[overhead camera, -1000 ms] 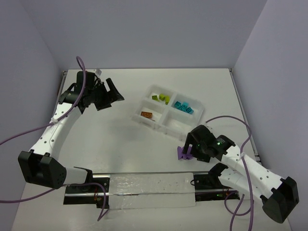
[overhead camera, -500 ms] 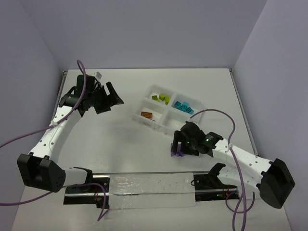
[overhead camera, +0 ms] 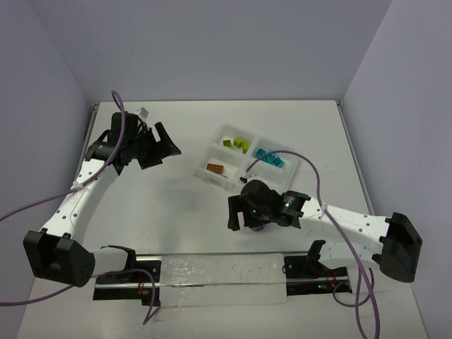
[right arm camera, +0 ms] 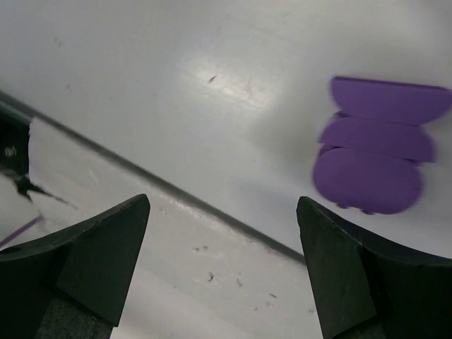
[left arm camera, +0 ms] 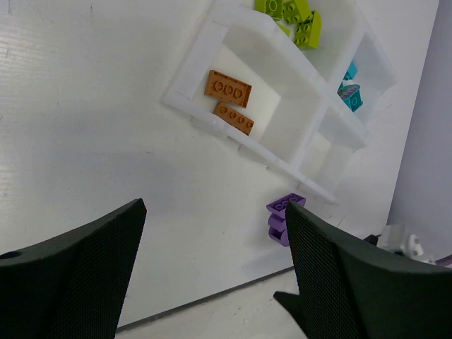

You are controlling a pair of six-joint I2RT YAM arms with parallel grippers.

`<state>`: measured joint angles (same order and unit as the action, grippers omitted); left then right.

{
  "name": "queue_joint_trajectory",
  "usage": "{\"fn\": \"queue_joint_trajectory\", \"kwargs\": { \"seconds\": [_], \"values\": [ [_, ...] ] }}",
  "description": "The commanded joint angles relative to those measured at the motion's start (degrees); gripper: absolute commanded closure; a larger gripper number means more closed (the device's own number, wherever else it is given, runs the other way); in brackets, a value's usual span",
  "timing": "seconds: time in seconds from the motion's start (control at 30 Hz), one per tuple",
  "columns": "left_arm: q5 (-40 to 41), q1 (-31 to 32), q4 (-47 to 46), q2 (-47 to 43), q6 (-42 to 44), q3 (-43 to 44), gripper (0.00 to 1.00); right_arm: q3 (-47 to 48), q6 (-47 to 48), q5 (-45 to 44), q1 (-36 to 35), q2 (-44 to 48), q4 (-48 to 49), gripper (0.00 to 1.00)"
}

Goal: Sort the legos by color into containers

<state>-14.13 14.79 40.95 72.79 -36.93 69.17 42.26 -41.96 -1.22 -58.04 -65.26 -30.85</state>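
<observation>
While green bricks (left arm camera: 291,11), teal bricks (left arm camera: 352,93) and orange bricks (left arm camera: 228,88) lie sorted in the tray (left arm camera: 191,67), the purple clump (left arm camera: 284,219) waits on the table (left arm camera: 85,141) nearby; my left gripper (left arm camera: 215,210) and right gripper (right arm camera: 222,205) gape wide, empty.

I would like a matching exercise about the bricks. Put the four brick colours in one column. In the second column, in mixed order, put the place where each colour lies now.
Things:
1. lime green bricks
2. teal bricks
3. orange-brown bricks
4. purple bricks

Places (near, far, left and right as seen from the arms' bases):
A. near-left compartment of the tray
B. on the table, outside the tray
C. far-right compartment
D. far-left compartment

Pairs: 1-D, 2-C, 3-A, 4-B
</observation>
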Motion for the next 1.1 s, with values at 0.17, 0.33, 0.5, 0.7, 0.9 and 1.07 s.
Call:
{"fn": "queue_joint_trajectory", "kwargs": {
  "seconds": [0.17, 0.33, 0.5, 0.7, 0.9, 1.07],
  "values": [
    [-1.1, 0.0, -2.0, -2.8, -0.5, -0.6, 0.13, 0.5, 2.7, -9.4, 8.1, 2.2, -8.9, 0.02],
    [-1.0, 0.0, -1.9, -3.2, -0.6, -1.0, 0.13, 1.3, 5.7, -9.4, 8.1, -1.3, -9.9, 0.0],
    [-0.9, 0.0, -1.9, -4.1, -0.9, -1.6, 0.13, 0.4, 7.1, -8.3, 8.0, -3.0, -9.1, 0.0],
    [-0.8, 0.0, -1.8, -4.7, -1.2, -2.2, 0.13, -1.7, 8.3, -7.4, 8.0, -4.6, -6.8, 0.0],
    [-1.3, 0.0, -2.2, -4.8, -1.6, -2.7, 0.13, -2.3, 9.4, -8.2, 7.9, -7.0, -3.9, 0.01],
    [-1.9, 0.0, -2.7, -4.2, -2.0, -3.0, 0.13, -1.1, 9.8, -9.6, 7.9, -9.0, -2.6, 0.05]
  ]
}}
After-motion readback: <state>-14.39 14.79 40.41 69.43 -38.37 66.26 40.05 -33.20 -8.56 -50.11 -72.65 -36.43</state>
